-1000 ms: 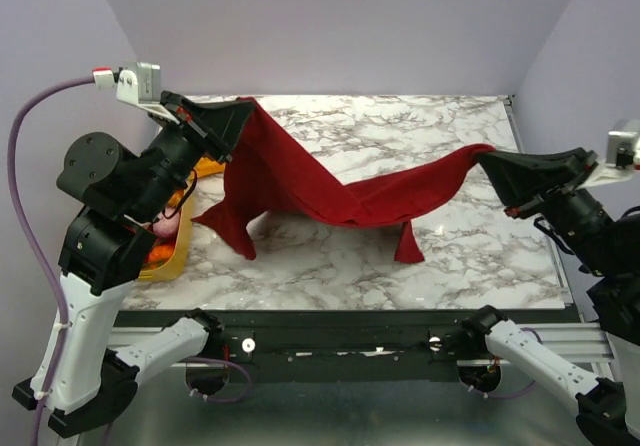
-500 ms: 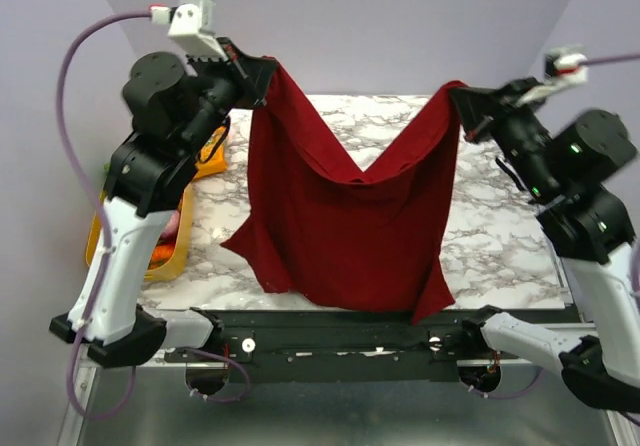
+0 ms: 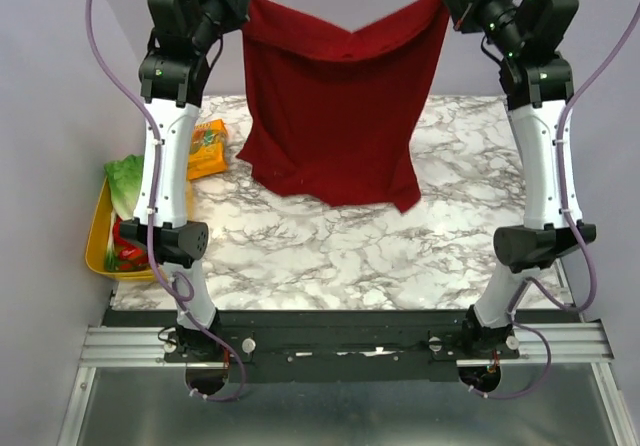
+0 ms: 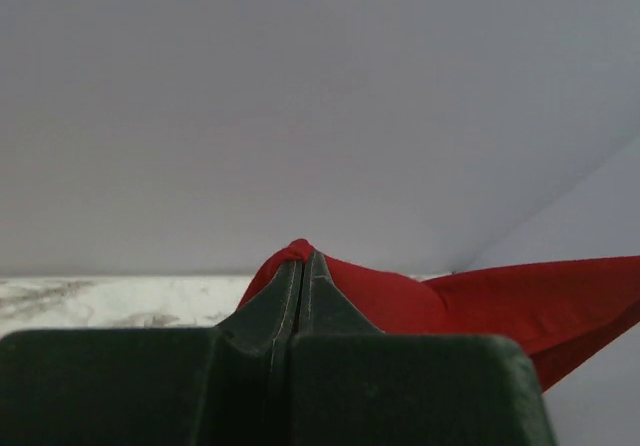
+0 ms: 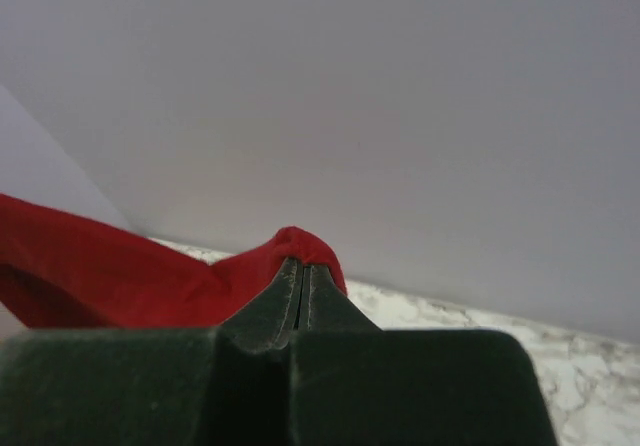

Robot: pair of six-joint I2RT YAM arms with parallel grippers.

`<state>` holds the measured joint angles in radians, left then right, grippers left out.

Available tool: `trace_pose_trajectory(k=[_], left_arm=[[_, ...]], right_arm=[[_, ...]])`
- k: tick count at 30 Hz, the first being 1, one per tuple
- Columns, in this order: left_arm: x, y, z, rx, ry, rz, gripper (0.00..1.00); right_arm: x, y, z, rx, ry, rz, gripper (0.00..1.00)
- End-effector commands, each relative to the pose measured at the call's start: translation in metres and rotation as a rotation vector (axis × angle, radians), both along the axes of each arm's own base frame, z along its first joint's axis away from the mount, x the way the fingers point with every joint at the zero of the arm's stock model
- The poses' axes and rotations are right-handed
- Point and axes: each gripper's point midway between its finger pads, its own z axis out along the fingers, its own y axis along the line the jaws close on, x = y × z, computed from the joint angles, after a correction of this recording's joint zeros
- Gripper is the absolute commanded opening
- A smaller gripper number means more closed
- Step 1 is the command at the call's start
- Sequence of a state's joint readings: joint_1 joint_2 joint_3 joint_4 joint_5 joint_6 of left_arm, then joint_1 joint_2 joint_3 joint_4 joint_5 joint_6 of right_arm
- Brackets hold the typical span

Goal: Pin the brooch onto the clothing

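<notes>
While left end effector (image 3: 238, 8) and right end effector (image 3: 452, 4) each pinched a top corner, we judged the clothing (image 3: 330, 106) limp, light, best held by edges.

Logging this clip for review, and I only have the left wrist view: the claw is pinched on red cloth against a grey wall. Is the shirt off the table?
Observer: It looks so. From the top camera the T-shirt hangs like a curtain, with its lower hem apparently clear of the marble table.
Operator: What holds the far side?
Observer: The right claw is shut on the opposite top corner, and the cloth sags between the two.
Operator: Anything else on the table?
Observer: An orange snack packet lies flat to the left of the hanging cloth.
</notes>
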<state>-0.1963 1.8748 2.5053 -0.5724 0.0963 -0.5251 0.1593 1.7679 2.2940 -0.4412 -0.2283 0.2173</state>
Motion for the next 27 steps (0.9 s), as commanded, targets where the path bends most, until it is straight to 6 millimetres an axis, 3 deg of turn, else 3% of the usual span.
trace_pose_trajectory(k=[1, 2, 3, 5, 7, 8, 9, 10, 11, 12, 13, 14, 15, 16, 17, 18, 19, 20, 21, 22, 23, 24, 27], left_arm=[[-0.018, 0.035, 0.073, -0.085, -0.216, 0.018, 0.00], [-0.013, 0.038, 0.067, -0.080, -0.207, 0.028, 0.00], [-0.028, 0.043, 0.082, -0.065, -0.254, 0.042, 0.00], [-0.037, 0.046, 0.089, -0.048, -0.287, 0.052, 0.00], [-0.044, 0.043, 0.083, -0.033, -0.275, 0.033, 0.00], [-0.034, 0.042, 0.058, -0.029, -0.212, 0.032, 0.00], [-0.040, 0.043, 0.053, -0.027, -0.201, 0.031, 0.00], [-0.040, 0.042, 0.043, -0.034, -0.185, 0.027, 0.00], [-0.039, 0.040, 0.030, -0.037, -0.161, 0.021, 0.00], [-0.038, 0.040, -0.007, -0.038, -0.084, 0.020, 0.00], [-0.038, 0.039, -0.023, -0.051, -0.056, 0.021, 0.00], [-0.040, 0.038, -0.039, -0.071, -0.021, 0.012, 0.00], [-0.045, 0.036, -0.079, -0.069, 0.055, 0.007, 0.00], [-0.049, 0.035, -0.097, -0.071, 0.089, 0.007, 0.00], [-0.054, 0.035, -0.118, -0.071, 0.131, 0.008, 0.00], [-0.068, 0.036, -0.162, -0.064, 0.215, 0.016, 0.00], [-0.077, 0.035, -0.186, -0.065, 0.260, 0.022, 0.00], [-0.086, 0.035, -0.210, -0.067, 0.307, 0.022, 0.00], [-0.108, 0.034, -0.257, -0.074, 0.399, 0.016, 0.00], [-0.121, 0.030, -0.280, -0.075, 0.450, 0.006, 0.00], [-0.133, 0.028, -0.301, -0.079, 0.492, 0.003, 0.00], [-0.156, 0.027, -0.341, -0.076, 0.568, 0.002, 0.00], [-0.197, 0.013, -0.395, -0.115, 0.692, -0.033, 0.00]], right_arm=[[-0.044, 0.016, 0.092, -0.009, -0.273, 0.171, 0.01], [-0.052, 0.015, 0.102, -0.009, -0.304, 0.177, 0.00], [-0.052, 0.016, 0.100, -0.013, -0.307, 0.185, 0.01], [-0.070, 0.014, 0.120, -0.020, -0.387, 0.185, 0.00], [-0.065, 0.012, 0.110, -0.020, -0.366, 0.174, 0.00], [-0.065, 0.013, 0.104, -0.019, -0.348, 0.179, 0.00], [-0.072, 0.017, 0.101, -0.017, -0.337, 0.204, 0.01], [-0.060, 0.019, 0.071, -0.016, -0.258, 0.215, 0.00], [-0.058, 0.021, 0.055, -0.014, -0.216, 0.222, 0.00], [-0.070, 0.020, 0.051, -0.003, -0.199, 0.223, 0.01], [-0.052, 0.021, -0.009, -0.001, -0.060, 0.219, 0.00], [-0.053, 0.021, -0.031, 0.003, -0.014, 0.215, 0.01], [-0.053, 0.018, -0.061, 0.026, 0.058, 0.191, 0.01], [-0.067, 0.015, -0.070, 0.036, 0.062, 0.182, 0.01], [-0.069, 0.013, -0.149, 0.037, 0.224, 0.167, 0.01], [-0.076, 0.010, -0.177, 0.061, 0.281, 0.142, 0.01], [-0.093, 0.007, -0.186, 0.066, 0.273, 0.139, 0.01], [-0.101, 0.004, -0.218, 0.068, 0.325, 0.126, 0.00], [-0.113, -0.001, -0.272, 0.086, 0.440, 0.085, 0.00], [-0.125, -0.007, -0.293, 0.096, 0.490, 0.055, 0.01], [-0.138, -0.009, -0.298, 0.111, 0.496, 0.045, 0.00], [-0.156, -0.009, -0.331, 0.116, 0.572, 0.044, 0.01], [-0.191, -0.018, -0.362, 0.156, 0.687, -0.015, 0.01]])
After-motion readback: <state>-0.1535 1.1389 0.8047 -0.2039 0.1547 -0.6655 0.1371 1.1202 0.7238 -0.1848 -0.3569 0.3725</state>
